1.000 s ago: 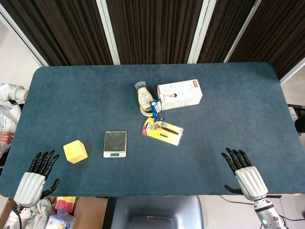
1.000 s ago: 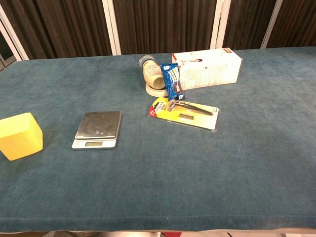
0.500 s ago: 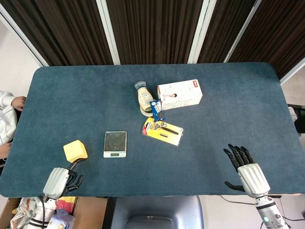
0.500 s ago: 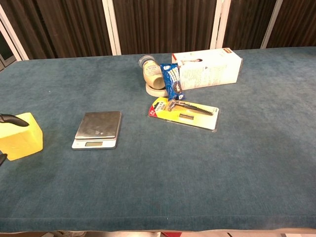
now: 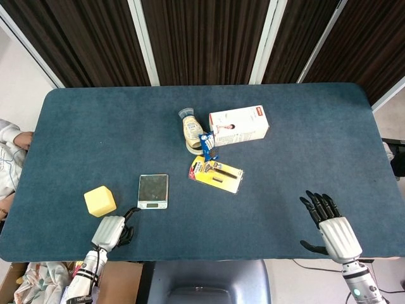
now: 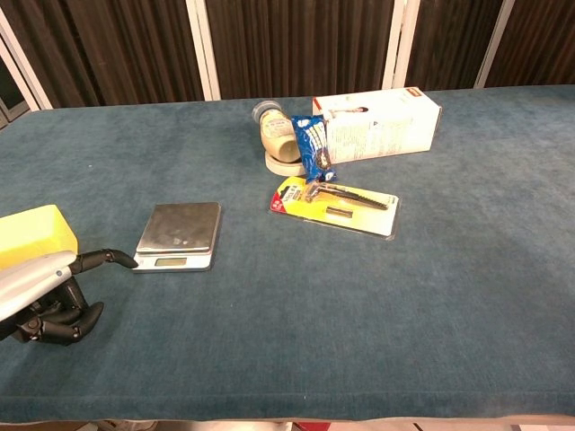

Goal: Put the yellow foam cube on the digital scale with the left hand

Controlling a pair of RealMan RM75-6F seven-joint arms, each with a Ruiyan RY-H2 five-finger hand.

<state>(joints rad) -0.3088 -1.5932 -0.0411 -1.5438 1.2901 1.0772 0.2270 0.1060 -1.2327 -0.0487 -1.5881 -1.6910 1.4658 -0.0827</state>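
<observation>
The yellow foam cube [image 5: 100, 201] sits on the blue table near the front left; in the chest view the cube [image 6: 31, 232] is partly covered by my left hand. The digital scale [image 5: 153, 190] lies just right of it, with nothing on its plate [image 6: 180, 226]. My left hand [image 5: 112, 231] is low over the table, in front of the gap between cube and scale, one fingertip touching the scale's front left corner. In the chest view this hand [image 6: 45, 292] stretches one finger toward the scale while the others curl underneath, holding nothing. My right hand [image 5: 332, 227] rests open at the front right edge.
Behind the scale lie a carded razor pack [image 5: 216, 175], a blue packet [image 5: 207, 145], a jar on its side [image 5: 190, 128] and a white box [image 5: 238, 125]. A person's arm [image 5: 12, 136] shows past the table's left edge.
My left hand has moved right, from in front of the cube's left side to in front of the cube-scale gap. The cube and scale have not moved. My right hand drifted slightly back.
</observation>
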